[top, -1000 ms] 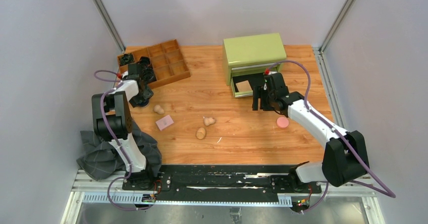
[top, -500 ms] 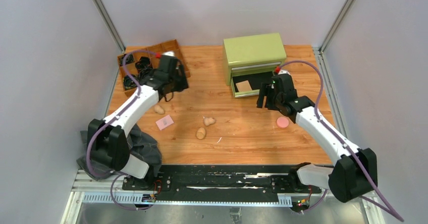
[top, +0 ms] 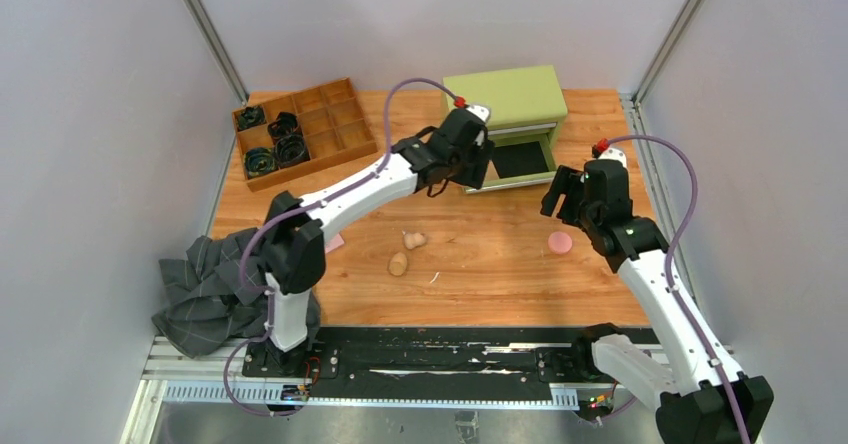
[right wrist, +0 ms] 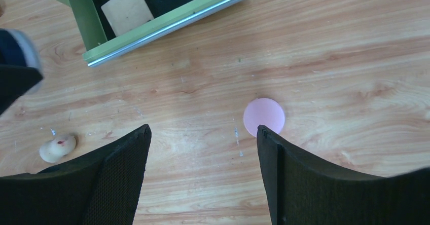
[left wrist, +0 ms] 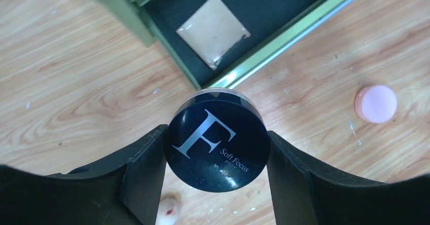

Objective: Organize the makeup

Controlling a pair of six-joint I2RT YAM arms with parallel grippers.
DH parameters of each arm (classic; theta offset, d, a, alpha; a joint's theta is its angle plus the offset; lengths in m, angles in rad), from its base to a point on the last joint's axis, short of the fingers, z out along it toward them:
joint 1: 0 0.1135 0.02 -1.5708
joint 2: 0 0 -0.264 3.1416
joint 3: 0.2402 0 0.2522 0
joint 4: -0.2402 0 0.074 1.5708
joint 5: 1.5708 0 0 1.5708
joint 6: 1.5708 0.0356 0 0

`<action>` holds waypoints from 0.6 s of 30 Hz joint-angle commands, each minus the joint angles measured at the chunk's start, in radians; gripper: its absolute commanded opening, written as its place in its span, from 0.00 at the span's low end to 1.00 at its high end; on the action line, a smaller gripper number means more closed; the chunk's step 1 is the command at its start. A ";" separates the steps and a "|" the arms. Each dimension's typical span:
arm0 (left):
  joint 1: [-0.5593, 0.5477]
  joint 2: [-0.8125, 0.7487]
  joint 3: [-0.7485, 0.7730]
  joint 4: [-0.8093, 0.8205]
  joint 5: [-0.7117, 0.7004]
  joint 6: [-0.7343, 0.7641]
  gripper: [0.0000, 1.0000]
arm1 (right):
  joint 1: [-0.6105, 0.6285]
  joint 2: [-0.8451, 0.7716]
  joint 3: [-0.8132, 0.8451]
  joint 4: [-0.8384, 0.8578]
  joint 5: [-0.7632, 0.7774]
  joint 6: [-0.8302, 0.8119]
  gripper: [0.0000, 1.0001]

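- the two egg-shaped sponges [top: 398, 263] are lying loose on the desk [top: 480, 284], nothing touching them.
- the left tool [left wrist: 215, 174] is clamping the dark round compact [left wrist: 217, 143] by its sides, lettered face showing, and is hanging seemingly just at the front rail of the open drawer [left wrist: 289, 4].
- to do this well, the arm is needing to carry the compact further in past the rail, lowering it onto bare black lining beside the tan pad [left wrist: 213, 31], not on it, before parting the fingers.
- the pink puff [right wrist: 263, 116] is lying on the desk in front of the drawer.
- the right tool [right wrist: 203, 134] is hovering wide and empty above the puff; holding off there until the left arm is clearing the drawer is seeming sensible.
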 commanded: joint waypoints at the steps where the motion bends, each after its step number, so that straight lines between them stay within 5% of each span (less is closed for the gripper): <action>1: -0.027 0.112 0.122 -0.050 -0.045 0.082 0.53 | -0.026 -0.036 -0.013 -0.086 0.051 -0.005 0.75; 18: -0.021 0.425 0.443 -0.060 -0.155 0.115 0.54 | -0.034 -0.064 -0.019 -0.171 0.089 -0.012 0.76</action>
